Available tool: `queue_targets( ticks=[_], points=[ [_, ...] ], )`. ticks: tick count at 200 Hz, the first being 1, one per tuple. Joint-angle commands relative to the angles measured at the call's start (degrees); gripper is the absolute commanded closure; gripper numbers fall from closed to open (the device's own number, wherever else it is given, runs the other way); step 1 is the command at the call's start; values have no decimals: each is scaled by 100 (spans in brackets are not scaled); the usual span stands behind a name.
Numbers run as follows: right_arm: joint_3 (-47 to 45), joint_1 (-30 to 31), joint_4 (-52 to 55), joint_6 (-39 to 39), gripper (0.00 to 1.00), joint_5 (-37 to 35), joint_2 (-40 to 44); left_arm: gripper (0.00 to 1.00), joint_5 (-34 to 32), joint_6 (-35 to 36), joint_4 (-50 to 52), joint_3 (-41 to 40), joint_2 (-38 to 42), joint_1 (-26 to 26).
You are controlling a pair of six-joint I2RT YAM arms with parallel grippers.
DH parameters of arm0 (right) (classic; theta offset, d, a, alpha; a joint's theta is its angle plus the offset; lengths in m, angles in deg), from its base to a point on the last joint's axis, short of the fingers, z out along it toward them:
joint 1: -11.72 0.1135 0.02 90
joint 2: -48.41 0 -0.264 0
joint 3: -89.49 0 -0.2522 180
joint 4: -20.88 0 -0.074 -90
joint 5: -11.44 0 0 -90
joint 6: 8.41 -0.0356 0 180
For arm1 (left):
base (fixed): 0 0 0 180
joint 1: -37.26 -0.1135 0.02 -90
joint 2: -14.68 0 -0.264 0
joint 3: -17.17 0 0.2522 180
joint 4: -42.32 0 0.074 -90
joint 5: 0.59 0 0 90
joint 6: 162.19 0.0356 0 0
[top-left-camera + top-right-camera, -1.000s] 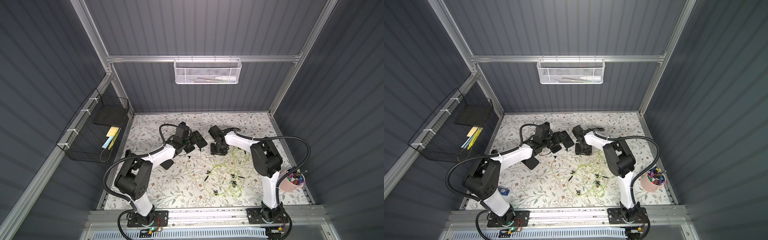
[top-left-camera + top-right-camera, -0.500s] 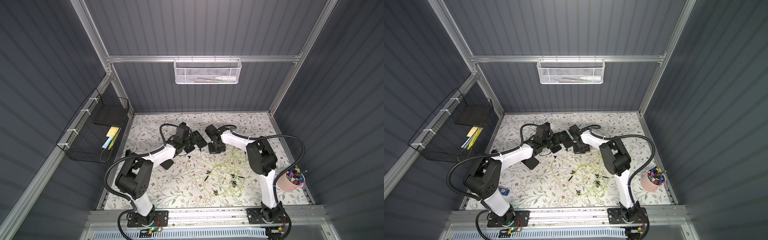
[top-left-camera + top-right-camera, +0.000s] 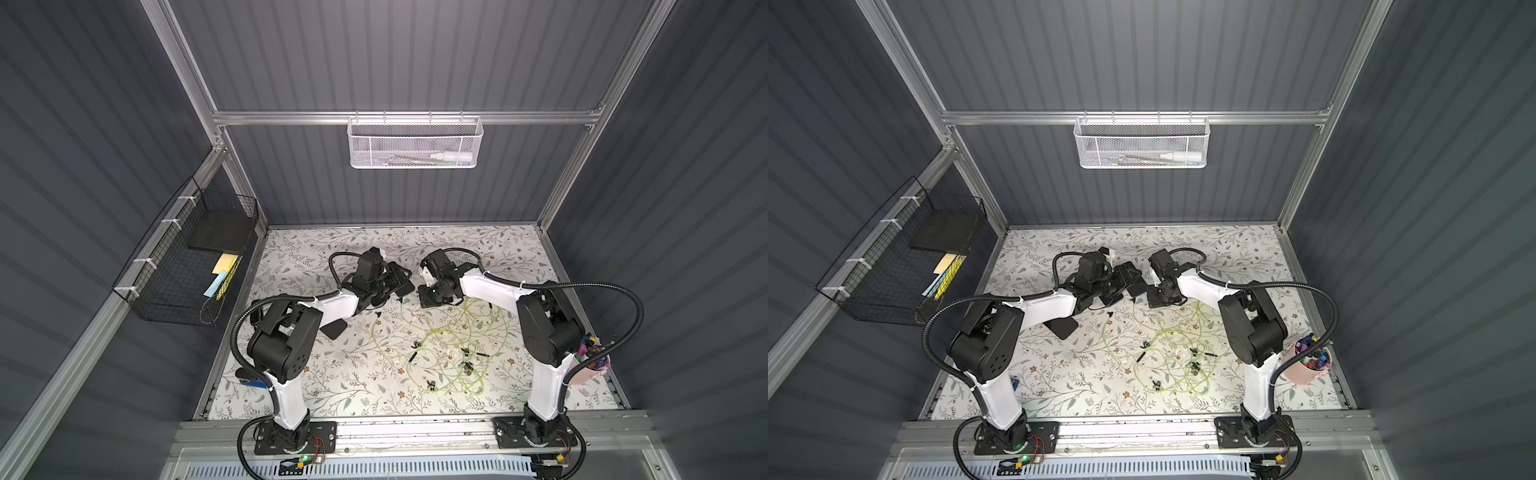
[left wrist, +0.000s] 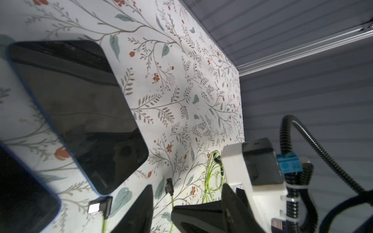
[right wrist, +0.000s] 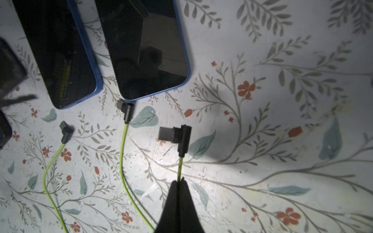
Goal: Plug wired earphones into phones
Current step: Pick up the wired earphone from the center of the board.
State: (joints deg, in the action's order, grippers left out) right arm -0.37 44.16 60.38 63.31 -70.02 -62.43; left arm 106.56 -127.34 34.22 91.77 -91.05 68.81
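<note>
Floral worktop (image 3: 332, 249), grey ribbed walls (image 3: 415, 62).
Right fingers (image 5: 171, 197) pinch a charging cord (image 5: 180, 167) near phones (image 5: 145, 50); left fingers (image 4: 139, 211) stand apart.

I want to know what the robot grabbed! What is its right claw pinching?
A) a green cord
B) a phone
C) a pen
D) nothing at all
A: in the right wrist view, the right gripper is shut on the green cord, a little way behind its black plug.
</note>
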Motion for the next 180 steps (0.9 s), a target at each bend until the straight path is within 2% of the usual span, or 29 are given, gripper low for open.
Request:
queue_targets(
  ticks=[1,30,50,85,111,153,180],
  points=[
    [-143,0,-417,1,100,296,173,51,434,-307,-480,-157,-240,52],
    [-256,1,-686,-131,100,355,261,61,694,-37,226,125,-411,62],
    [-249,-1,-706,-160,100,381,265,62,709,123,765,279,-451,62],
    [-323,-1,-809,-193,100,539,276,62,765,31,650,305,-525,61],
    [-364,-1,-889,-162,100,677,306,66,781,-54,504,276,-587,61],
    [-437,-1,-995,-214,100,756,327,77,738,-43,456,293,-611,53],
    [-456,0,-1007,-220,100,748,347,89,720,-57,458,297,-624,53]
  ],
)
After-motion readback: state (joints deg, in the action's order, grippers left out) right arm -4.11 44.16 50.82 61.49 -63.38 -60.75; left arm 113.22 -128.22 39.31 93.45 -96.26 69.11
